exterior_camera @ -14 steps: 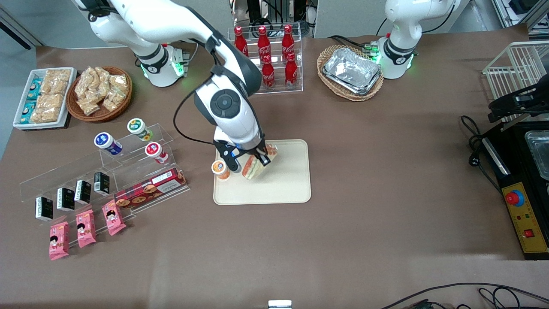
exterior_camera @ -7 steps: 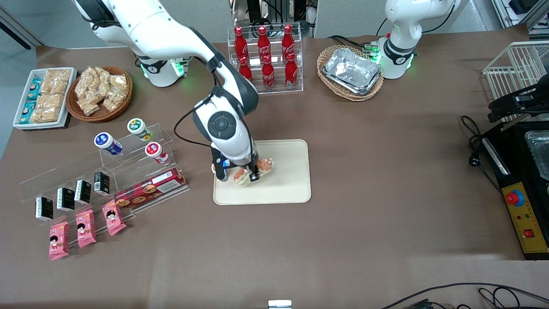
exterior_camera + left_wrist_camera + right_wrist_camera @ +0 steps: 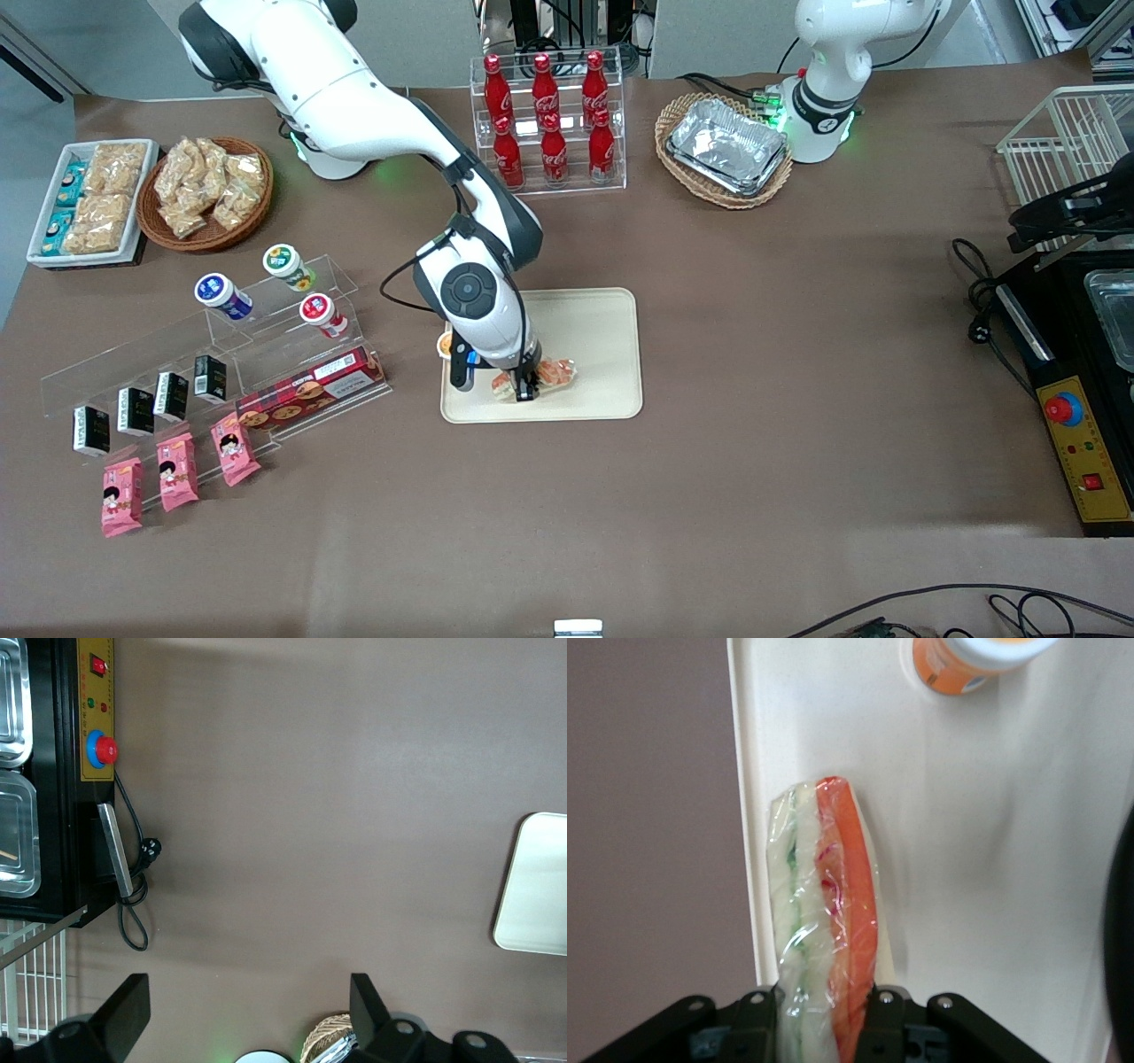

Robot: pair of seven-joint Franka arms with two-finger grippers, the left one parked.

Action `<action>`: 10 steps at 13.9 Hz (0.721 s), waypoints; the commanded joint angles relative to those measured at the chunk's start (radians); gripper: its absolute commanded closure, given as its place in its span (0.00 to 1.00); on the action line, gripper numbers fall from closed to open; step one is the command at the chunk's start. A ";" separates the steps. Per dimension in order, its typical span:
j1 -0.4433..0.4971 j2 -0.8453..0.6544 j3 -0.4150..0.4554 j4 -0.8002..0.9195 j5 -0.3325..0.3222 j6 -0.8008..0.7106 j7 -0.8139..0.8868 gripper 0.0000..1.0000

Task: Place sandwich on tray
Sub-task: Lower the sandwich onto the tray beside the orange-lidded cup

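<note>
the sandwich (image 3: 542, 377) sits low over the tray (image 3: 602, 354), close to its rim nearest the front camera, pinched between the fingers of the gripper (image 3: 523, 388). farther back, an orange cup (image 3: 976, 663) stands on the tray. placing step; next, probably let go and lift clear.

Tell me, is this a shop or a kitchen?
Probably a robot lab set up like a snack shop: cola bottles on a clear rack, pink snack packets laid out in a row, and a control box with a red stop button. The tool holds a sandwich on the tray.
</note>
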 commanded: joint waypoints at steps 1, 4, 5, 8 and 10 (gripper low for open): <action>0.017 0.065 -0.007 0.061 -0.001 0.021 0.046 1.00; 0.028 0.097 -0.007 0.059 -0.001 0.053 0.047 1.00; 0.033 0.102 -0.007 0.059 -0.001 0.053 0.046 1.00; 0.034 0.105 -0.007 0.059 0.000 0.053 0.046 0.99; 0.034 0.105 -0.007 0.059 -0.001 0.053 0.046 0.42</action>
